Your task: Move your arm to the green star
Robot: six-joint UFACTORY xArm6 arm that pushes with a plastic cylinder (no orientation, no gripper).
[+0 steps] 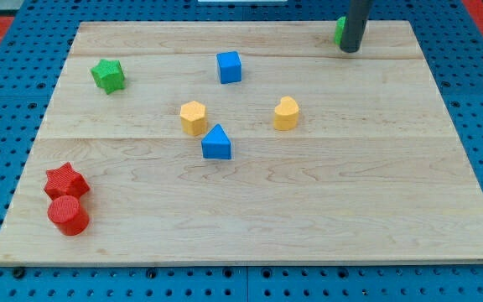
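My tip is on the surface at the view's top right, near the far edge. There is no gripper here to be released or clenched, only the bare rod, so nothing is grasped. Just behind the rod, touching it or nearly so, a green block peeks out on its left side; the rod hides most of it, so I cannot tell its shape.

The green star, my target, sits at the view's upper left, well apart from my tip, about two thirds of the width of the surface away. It lies a little lower in the view than my tip.

Between us, the blue cube stands closest to the straight line across. I judge that a direct slide toward the view's left would pass near it, perhaps clipping it, since the tip keeps one height and cannot hop over. Staying close to the top edge looks like the safer path.

The rest are out of the way: a yellow hexagon, a yellow rounded block and a blue triangle cluster near the middle, and a red star and a red cylinder, touching, sit at the lower left.

The move looks already begun. The last approach wants care, so the star is reached, not shoved off.
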